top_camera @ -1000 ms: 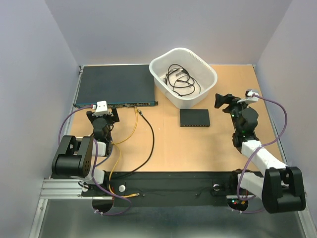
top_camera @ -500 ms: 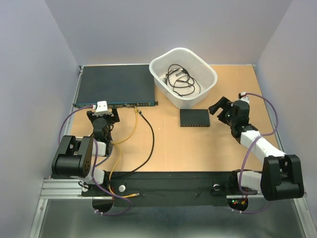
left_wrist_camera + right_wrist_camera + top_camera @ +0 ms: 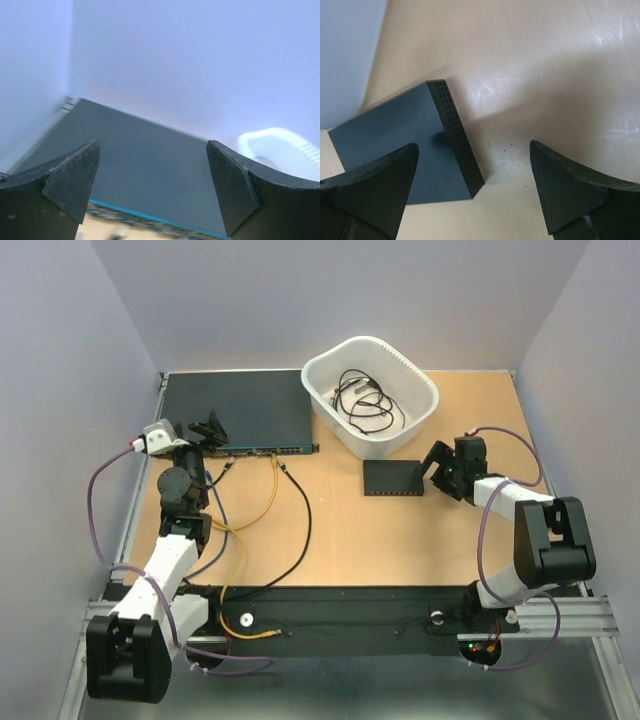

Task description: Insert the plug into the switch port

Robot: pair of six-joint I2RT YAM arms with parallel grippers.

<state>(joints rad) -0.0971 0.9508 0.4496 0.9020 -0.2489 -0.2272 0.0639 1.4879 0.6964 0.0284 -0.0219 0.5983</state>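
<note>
The small flat black box (image 3: 393, 477) lies mid-table; its switch port row shows along its front edge in the top view. A black cable (image 3: 306, 530) ends in a plug (image 3: 283, 468) just in front of the wide rack unit (image 3: 235, 410), beside a yellow cable (image 3: 268, 495). My right gripper (image 3: 437, 464) stands open, low at the box's right end. In the right wrist view the box's perforated side (image 3: 455, 135) sits between the spread fingers of that gripper (image 3: 472, 190). My left gripper (image 3: 212, 427) is open over the rack unit's front edge and holds nothing (image 3: 152, 190).
A white bin (image 3: 420, 375) with coiled black cables (image 3: 362, 403) stands behind the small box; it also shows in the left wrist view, as a bin (image 3: 280, 145) at the right. Purple arm cables loop beside both arms. Walls close in on three sides.
The left arm has unfolded and swung its gripper up and left to the rack unit's front edge. The right gripper has dropped and moved left to the small box's end.
</note>
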